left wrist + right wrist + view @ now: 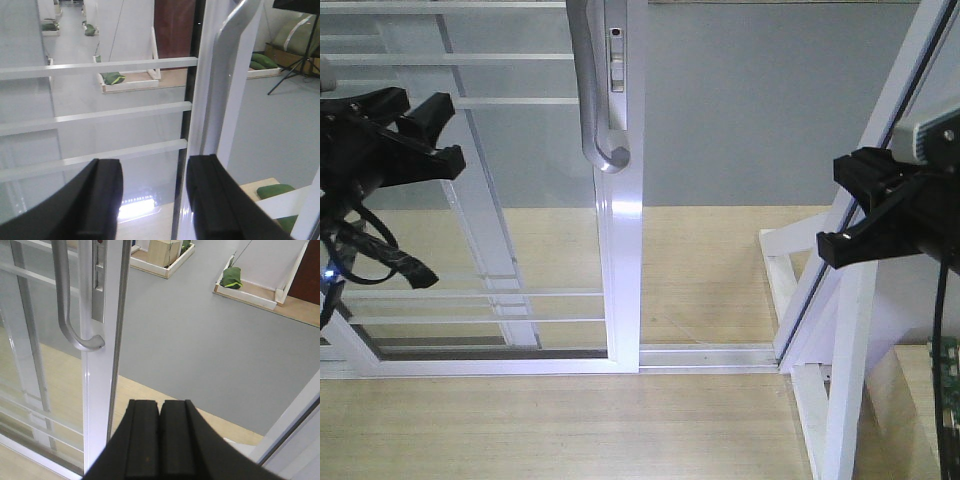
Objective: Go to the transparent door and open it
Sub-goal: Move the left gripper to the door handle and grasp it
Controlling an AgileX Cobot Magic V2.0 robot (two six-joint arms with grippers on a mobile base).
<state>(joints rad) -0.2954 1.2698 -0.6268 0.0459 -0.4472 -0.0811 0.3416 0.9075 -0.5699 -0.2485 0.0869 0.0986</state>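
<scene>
Two tools hung clear of the transparent door (620, 250), left tool (154, 165) spread, right tool (160, 405) clenched empty; its rigid, breakable glass looked best slid by the curved handle (588, 90).

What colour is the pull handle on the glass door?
The pull handle is silver-grey against the glossy white frame; right wrist view shows it best.

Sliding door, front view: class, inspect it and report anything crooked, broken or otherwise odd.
Nothing stands out. The door stands upright in its floor track, its bars run level, and the handle sits straight on it. No cracks or spills show.
</scene>
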